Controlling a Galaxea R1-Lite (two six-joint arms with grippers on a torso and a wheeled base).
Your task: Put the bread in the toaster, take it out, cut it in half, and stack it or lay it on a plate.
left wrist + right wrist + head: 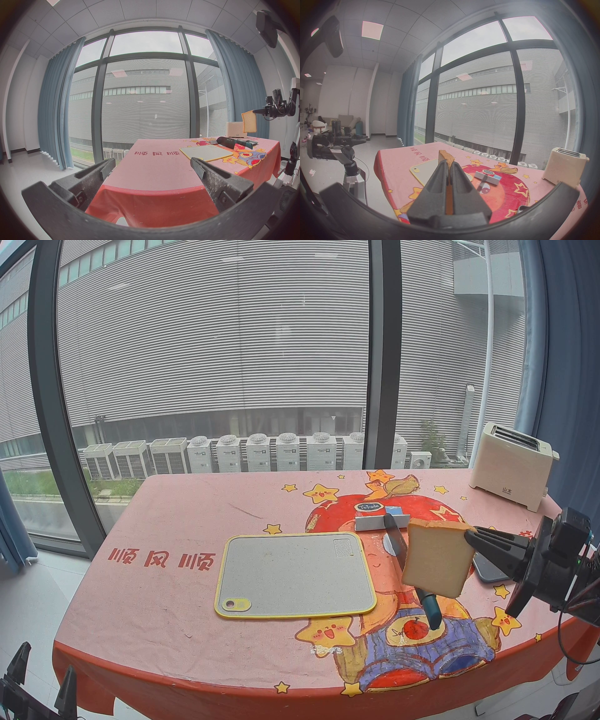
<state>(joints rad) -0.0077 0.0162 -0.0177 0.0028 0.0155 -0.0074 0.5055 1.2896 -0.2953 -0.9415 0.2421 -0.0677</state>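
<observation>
The left gripper (152,162) hung left of the cutting board (294,574), below the table's (175,515) front edge, its fingers spread wide. Just right of the board lay the knife (431,610), and over it the bread (437,559) hung upright, clear of the table. Farther right of the board, the right gripper (473,538) was clamped on the slice's right edge. The toaster (512,465) stood behind and right of the board, well apart from the bread.

- Three large red characters (162,560) stand on the tablecloth (187,515), at nine o'clock of the cutting board (294,574).
- A small dark mark (507,492) sits low on the toaster (512,459) front, at two o'clock.
- An oval label (369,507) is too small to read.
</observation>
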